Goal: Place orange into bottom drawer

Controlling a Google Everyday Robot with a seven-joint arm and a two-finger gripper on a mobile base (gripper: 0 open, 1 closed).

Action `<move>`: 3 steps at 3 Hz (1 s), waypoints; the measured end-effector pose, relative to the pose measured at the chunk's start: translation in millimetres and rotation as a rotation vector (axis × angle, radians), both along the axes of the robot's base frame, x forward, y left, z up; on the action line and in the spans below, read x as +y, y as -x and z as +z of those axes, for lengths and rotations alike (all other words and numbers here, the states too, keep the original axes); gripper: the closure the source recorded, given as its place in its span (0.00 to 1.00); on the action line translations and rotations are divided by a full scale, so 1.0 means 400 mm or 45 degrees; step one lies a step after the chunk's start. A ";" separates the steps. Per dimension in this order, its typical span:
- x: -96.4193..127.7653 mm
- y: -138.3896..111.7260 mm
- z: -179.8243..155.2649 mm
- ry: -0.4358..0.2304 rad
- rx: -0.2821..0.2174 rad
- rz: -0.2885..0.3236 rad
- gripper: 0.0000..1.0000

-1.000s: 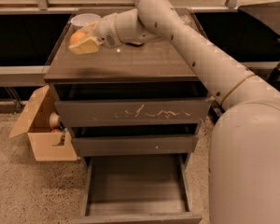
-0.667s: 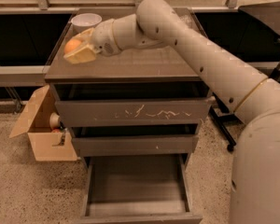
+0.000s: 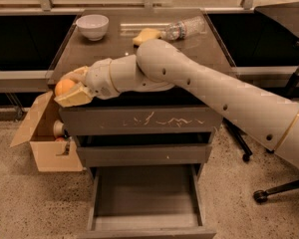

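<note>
Farthest left, an open cardboard box [image 3: 45,136] stands on the floor. Just above it, at about 1 o'clock, the orange [image 3: 64,86] hangs off the front-left corner of the table [image 3: 114,51], clear of the top. The gripper [image 3: 70,88] is at that corner, its jaws clenched on the fruit from above and below. The bottom drawer [image 3: 144,195] is pulled out, with its grey floor bare, and lies at about 5 o'clock from the orange, well below and to the right. I judge that the carry must swing down and right, past the partly open upper drawers. Straight down would drop the orange by the box.
</note>
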State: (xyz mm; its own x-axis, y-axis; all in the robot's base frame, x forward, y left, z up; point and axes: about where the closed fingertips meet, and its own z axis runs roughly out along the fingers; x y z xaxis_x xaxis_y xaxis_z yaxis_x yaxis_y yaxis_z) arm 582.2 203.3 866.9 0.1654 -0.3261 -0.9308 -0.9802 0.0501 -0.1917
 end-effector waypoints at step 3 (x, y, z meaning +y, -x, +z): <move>-0.111 0.181 -0.109 0.032 0.166 0.008 1.00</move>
State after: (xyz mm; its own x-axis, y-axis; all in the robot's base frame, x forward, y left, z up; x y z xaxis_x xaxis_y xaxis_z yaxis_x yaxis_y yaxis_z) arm 509.7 159.0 823.1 0.0453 -0.3486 -0.9362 -0.9972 0.0407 -0.0634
